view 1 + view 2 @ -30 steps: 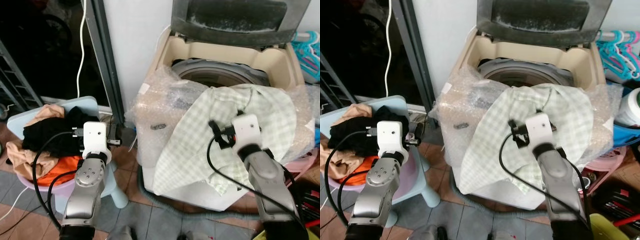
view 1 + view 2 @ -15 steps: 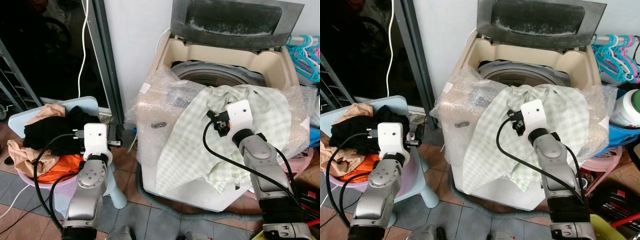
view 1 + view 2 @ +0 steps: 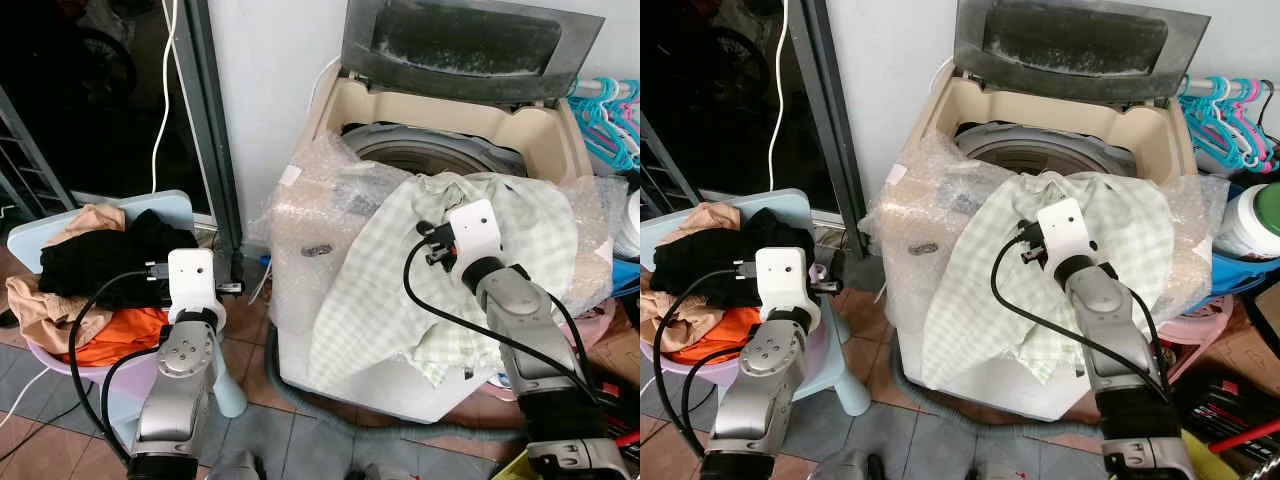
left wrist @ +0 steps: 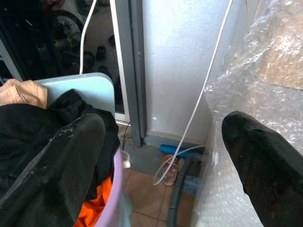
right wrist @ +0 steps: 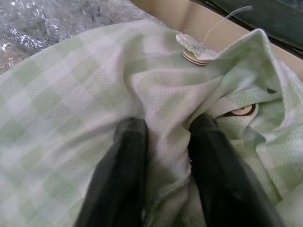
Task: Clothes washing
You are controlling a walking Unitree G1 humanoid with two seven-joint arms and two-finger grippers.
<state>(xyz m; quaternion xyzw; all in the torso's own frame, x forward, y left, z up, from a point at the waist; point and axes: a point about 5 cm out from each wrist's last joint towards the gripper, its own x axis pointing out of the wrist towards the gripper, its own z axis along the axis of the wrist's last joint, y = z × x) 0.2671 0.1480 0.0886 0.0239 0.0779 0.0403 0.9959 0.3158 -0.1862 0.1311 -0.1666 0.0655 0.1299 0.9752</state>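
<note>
A pale green checked shirt (image 3: 400, 260) is draped over the front of the top-loading washing machine (image 3: 560, 135), whose lid (image 3: 460, 45) stands open above the drum (image 3: 420, 150). My right gripper (image 5: 165, 137) is shut on a fold of the shirt (image 5: 156, 94) near its collar and buttons; from the head its white wrist (image 3: 472, 235) sits over the shirt's upper part. My left gripper (image 4: 161, 151) is open, held low between the machine and a pink basin (image 3: 60, 362) heaped with black, tan and orange clothes (image 3: 95, 260).
Bubble wrap (image 3: 320, 200) covers the machine's front and sides. The basin rests on a light blue stool (image 3: 225, 385). A grey hose (image 3: 350, 420) runs along the tiled floor. Hangers (image 3: 605, 105) and containers crowd the right; a dark doorway (image 3: 90, 90) is at the left.
My right arm has moved slightly toward the drum with the shirt in its grip. The left arm has stayed put. The camera has shifted slightly.
</note>
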